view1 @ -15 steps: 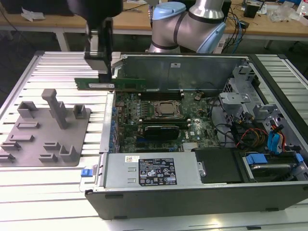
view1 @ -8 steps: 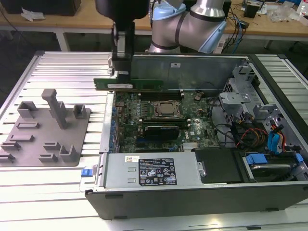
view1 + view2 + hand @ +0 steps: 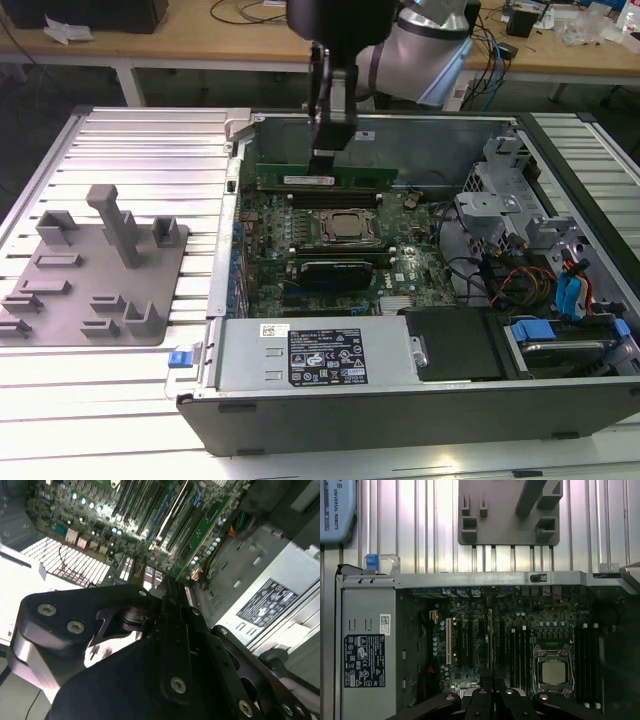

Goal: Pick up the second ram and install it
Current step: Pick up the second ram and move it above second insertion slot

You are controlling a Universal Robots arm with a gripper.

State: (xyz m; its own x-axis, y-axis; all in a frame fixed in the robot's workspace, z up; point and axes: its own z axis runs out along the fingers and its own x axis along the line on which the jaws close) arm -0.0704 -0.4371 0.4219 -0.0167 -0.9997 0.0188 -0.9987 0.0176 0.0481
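Observation:
My gripper (image 3: 322,157) hangs over the open computer case (image 3: 225,250), above the motherboard. It is shut on the second ram (image 3: 372,175), a long green stick that hangs level below the fingertips. In the exterior view the stick lies just beyond the silver processor socket (image 3: 348,227). In the first wrist view the second ram (image 3: 490,630) is a thin edge-on strip running out from my gripper (image 3: 493,687), beside the socket (image 3: 555,672). In the second wrist view the second ram (image 3: 205,530) stretches away from my gripper (image 3: 170,586) as a green band over the board.
A grey holder plate (image 3: 100,270) with posts and pockets lies on the ribbed table at the exterior view's left. The power supply (image 3: 320,355) fills the case's near side. A black oblong block (image 3: 338,272) sits in front of the socket. Drive bays and cables (image 3: 540,260) crowd the exterior view's right.

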